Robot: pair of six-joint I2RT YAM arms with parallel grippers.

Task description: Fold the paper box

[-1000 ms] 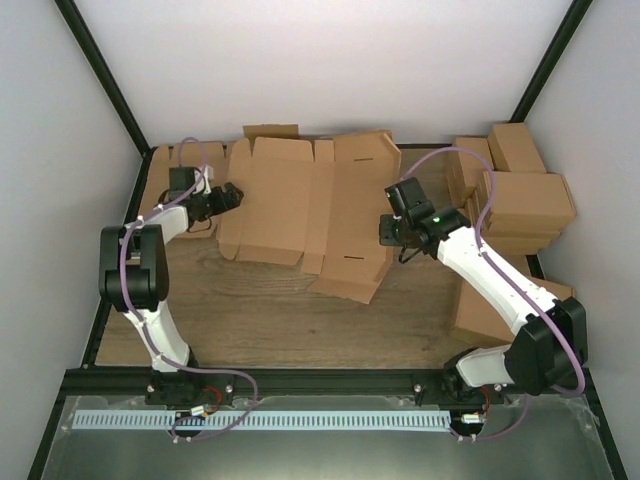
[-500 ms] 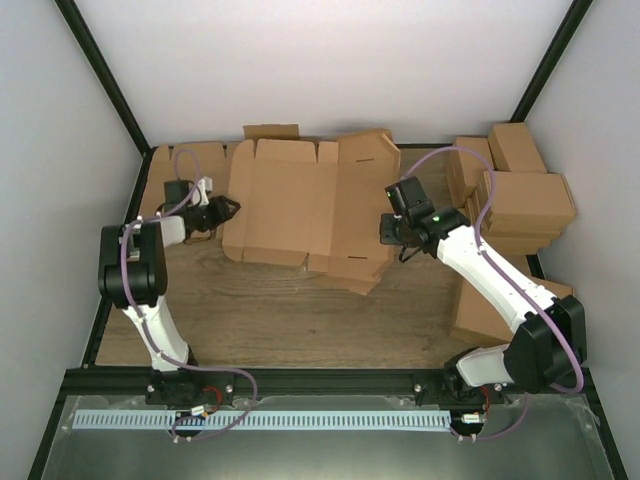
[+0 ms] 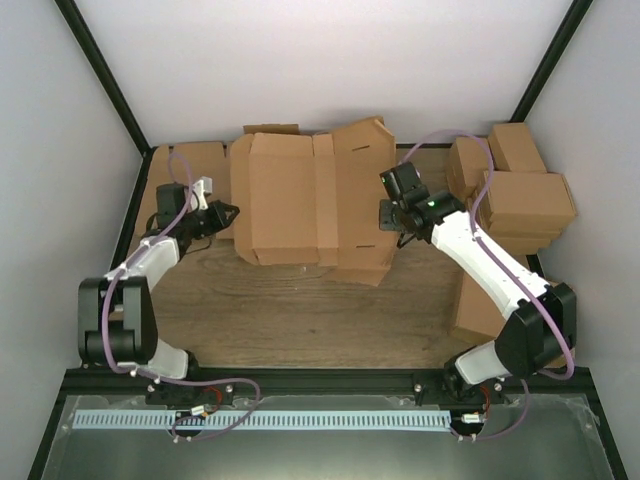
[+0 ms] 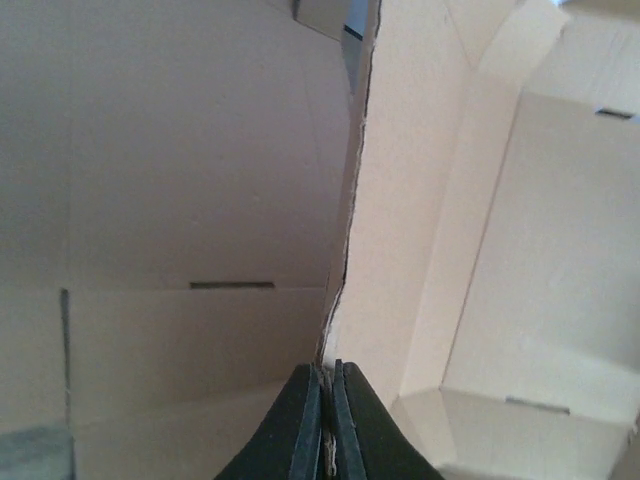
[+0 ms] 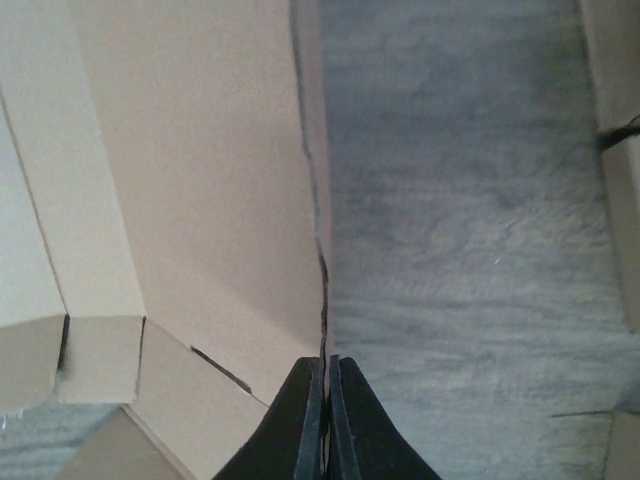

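The task is judged to be at an early stage. The plain brown, die-cut corrugated-cardboard paper box [image 3: 300, 200] is seen as an almost flat blank, spread over the far middle of the wooden tabletop [image 3: 280, 310] between the two arms. No wall is stood up and no tab is tucked into a slot. Both side panels appear to be tilted upward along a score line. Raising the side walls, tucking the flaps and closing the lid are all left to be done.

The blank's left edge is pinched between the pressed-together fingers of the left gripper [image 4: 327, 400], and its right edge is clamped likewise by the right gripper [image 5: 325, 400]. In both wrist views the thin board is seen running edge-on out of the dark, smooth jaws.

The board is matte and stiff, with a slightly ragged cut edge, straight creases, narrow rectangular slots and angled corner tabs. Closed brown cartons [image 3: 520, 195] are stacked at the right, well apart from the blank.
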